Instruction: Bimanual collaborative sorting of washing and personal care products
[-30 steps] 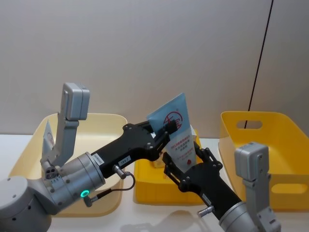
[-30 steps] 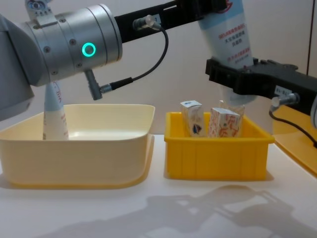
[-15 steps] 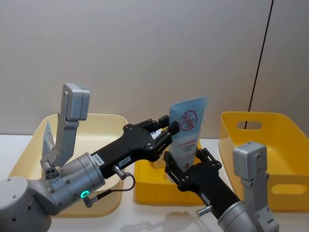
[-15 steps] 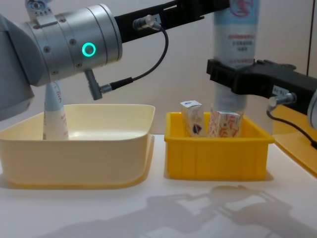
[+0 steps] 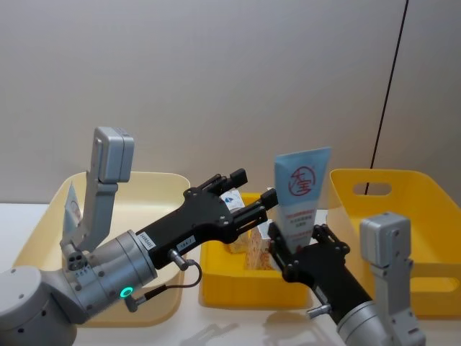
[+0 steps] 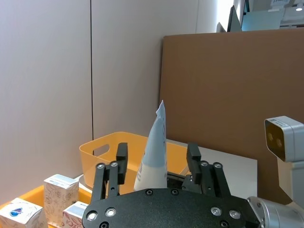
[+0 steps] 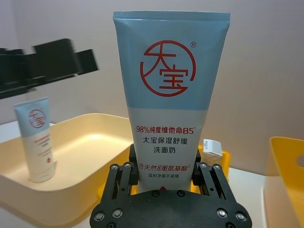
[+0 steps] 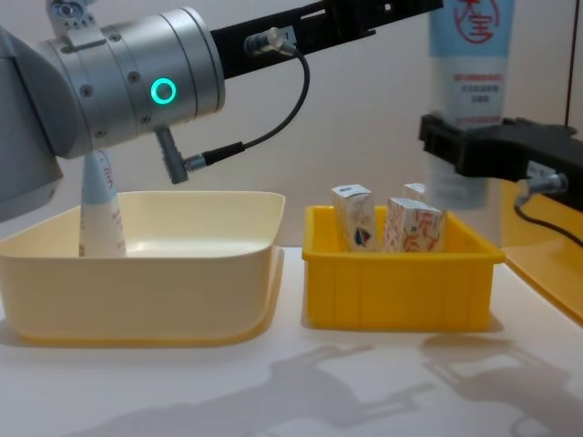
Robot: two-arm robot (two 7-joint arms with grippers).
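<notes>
From the head, the left gripper (image 5: pixel 251 189) hangs over the small yellow bin (image 5: pixel 238 287) with jaws spread wide and nothing in them. The right gripper (image 5: pixel 306 249) has its jaws closed on the lower part of a pale-blue tube (image 5: pixel 302 193), upright, by that bin's right end and clear of the surface. The tube's foot is hidden behind the jaws. A second tube (image 5: pixel 71 205) stands in the cream bin (image 5: pixel 155 189), half covered by the left arm. In the left wrist view the held tube shows edge-on beyond the open jaws, not touching them, with white cartons (image 6: pixel 60 191) lower down. In the right wrist view the jaws press both sides of the tube level with its lowest lines of print. From the chest, the tube's top is cut off, and so are the left jaws.
</notes>
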